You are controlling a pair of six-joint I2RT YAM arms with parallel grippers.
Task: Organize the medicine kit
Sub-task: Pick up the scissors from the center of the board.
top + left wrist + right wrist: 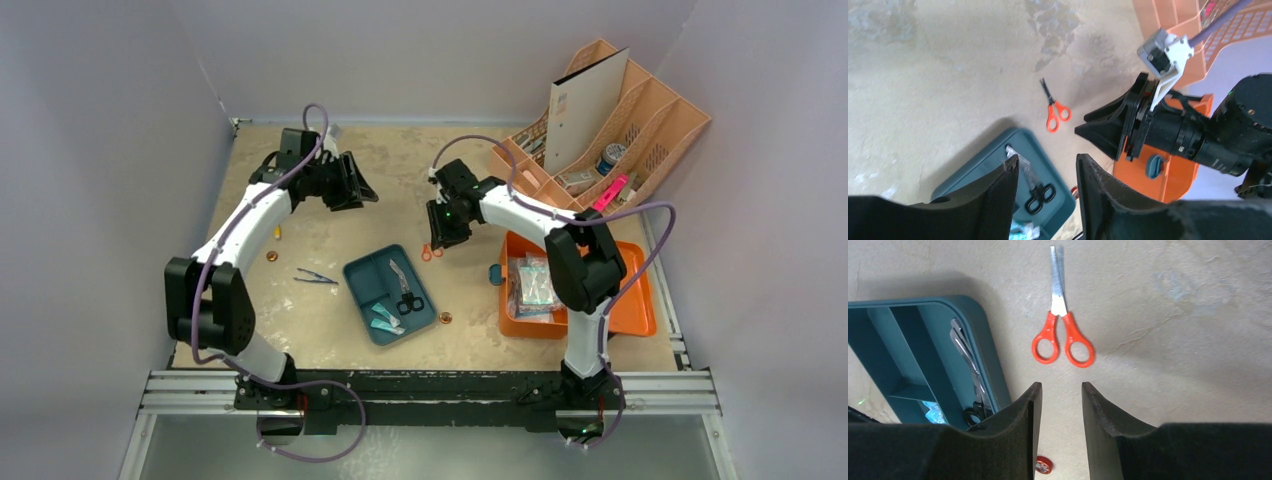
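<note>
The medicine kit is a bright orange case lying open at the right, with packets inside; it also shows in the left wrist view. Orange-handled scissors lie on the table between the kit and a dark teal tray. My right gripper is open and empty, hovering just above the scissors, whose handles lie just beyond its fingertips. My left gripper is open and empty, raised at the back left, and looks down on the scissors and tray.
The tray holds black scissors and a pale blue packet. Tweezers lie left of it. Small round discs sit on the table. A pale peach desk organizer stands at the back right.
</note>
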